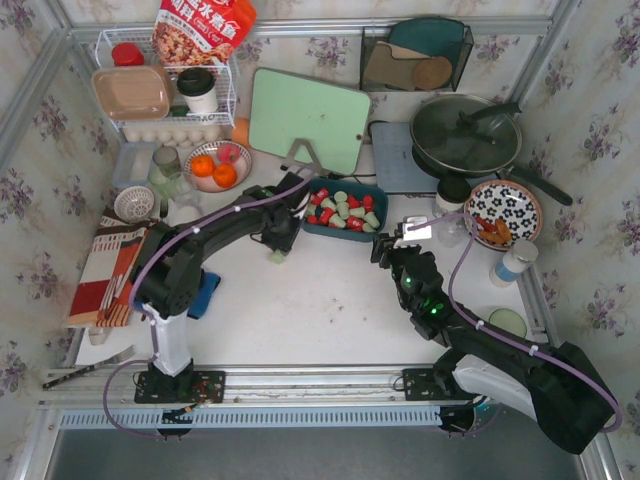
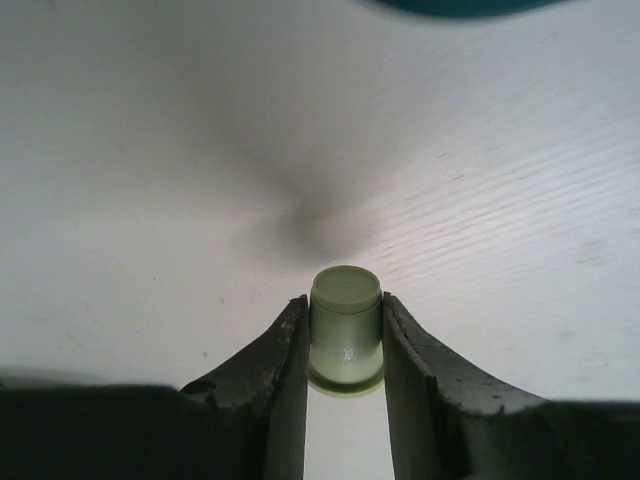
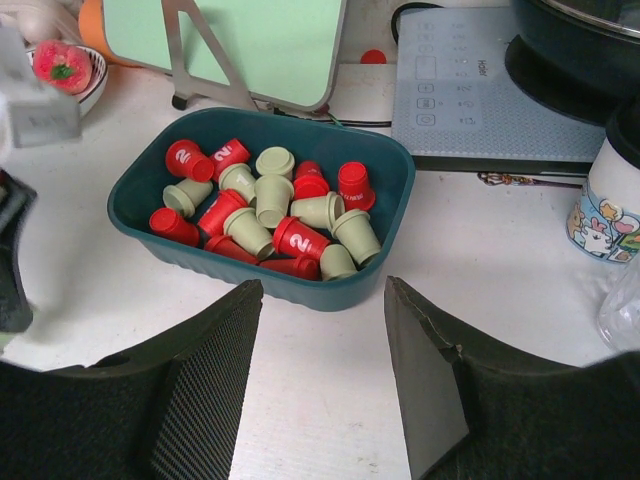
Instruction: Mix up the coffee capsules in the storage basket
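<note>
Coffee capsules (image 3: 265, 215) fill the basket (image 3: 395, 165), but one green pod (image 2: 346, 325) at its seven o'clock sits pinched in the left claw (image 2: 344, 302), likely for dropping in; the right claw (image 3: 325, 290) gapes empty.

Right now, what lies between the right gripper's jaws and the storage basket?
Only bare white table, seen in the right wrist view, separates the jaws of the right gripper from the storage basket.

Bright, even light; soft shadow on table (image 2: 300, 215), L wrist view hazy w/ dark btm corners.
</note>
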